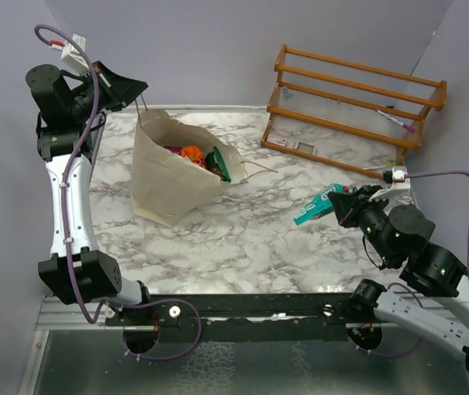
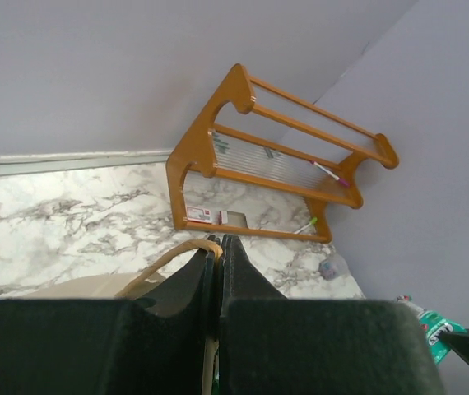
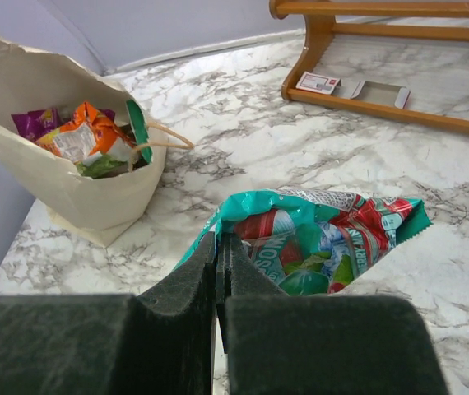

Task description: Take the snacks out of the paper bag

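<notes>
The cream paper bag (image 1: 164, 177) stands open at the table's back left, with magenta, orange and green snack packets (image 1: 193, 155) inside; it also shows in the right wrist view (image 3: 70, 177). My left gripper (image 1: 136, 89) is shut on the bag's brown cord handle (image 2: 173, 255) above the bag's rear edge. My right gripper (image 1: 339, 206) is shut on the edge of a teal-green snack bag (image 3: 325, 239) with red print, held high above the marble at the right, well away from the paper bag.
An orange wooden rack (image 1: 354, 107) stands at the back right, with small cards (image 3: 321, 82) under it. Grey walls close in the left, back and right sides. Marble tabletop (image 1: 251, 239) lies between the bag and the right arm.
</notes>
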`<state>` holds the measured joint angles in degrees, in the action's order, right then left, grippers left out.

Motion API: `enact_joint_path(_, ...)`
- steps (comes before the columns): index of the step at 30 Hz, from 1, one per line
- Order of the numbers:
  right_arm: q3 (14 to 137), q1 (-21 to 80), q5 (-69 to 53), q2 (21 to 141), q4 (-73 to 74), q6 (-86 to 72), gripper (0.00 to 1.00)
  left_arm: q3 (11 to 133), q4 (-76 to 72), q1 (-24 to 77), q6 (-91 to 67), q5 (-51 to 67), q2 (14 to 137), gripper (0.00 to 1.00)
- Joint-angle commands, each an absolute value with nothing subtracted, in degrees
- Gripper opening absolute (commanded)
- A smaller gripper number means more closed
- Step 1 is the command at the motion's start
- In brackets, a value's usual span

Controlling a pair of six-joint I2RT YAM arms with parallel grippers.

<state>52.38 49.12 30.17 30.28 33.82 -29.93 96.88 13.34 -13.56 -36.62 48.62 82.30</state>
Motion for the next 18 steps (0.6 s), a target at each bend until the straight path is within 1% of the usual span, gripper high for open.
enact_joint_path(1,51.1,49.1,29.5,30.8,30.5,-31.6,0.01,89.2,-12.3,-13.7,-49.0,55.8,78.8,0.00)
enact_joint_path(3,50.7,49.1,29.1,30.8,30.3,-31.6,0.01,85.6,-17.8,-13.2,-52.6,57.1,78.0,0.00)
enact_joint_path(6,50.5,49.1,29.2,31.2,30.1,-31.6,0.01,83.1,-21.8,-11.1,-55.2,57.5,76.8,0.00)
enact_joint_path(12,49.0,49.2,29.6,33.2,30.5,-33.4,0.01,78.7,-22.3,-4.6,-55.1,57.5,73.0,0.00)
enact_joint_path(16,47.4,49.2,28.6,34.9,32.2,-37.7,0.01,72.6,-21.2,-3.8,-56.4,55.2,68.4,0.00)
enact_joint_path(18,45.3,49.2,30.7,35.8,33.2,-43.7,0.01,69.4,-21.7,-3.6,-58.1,54.1,65.9,0.00)
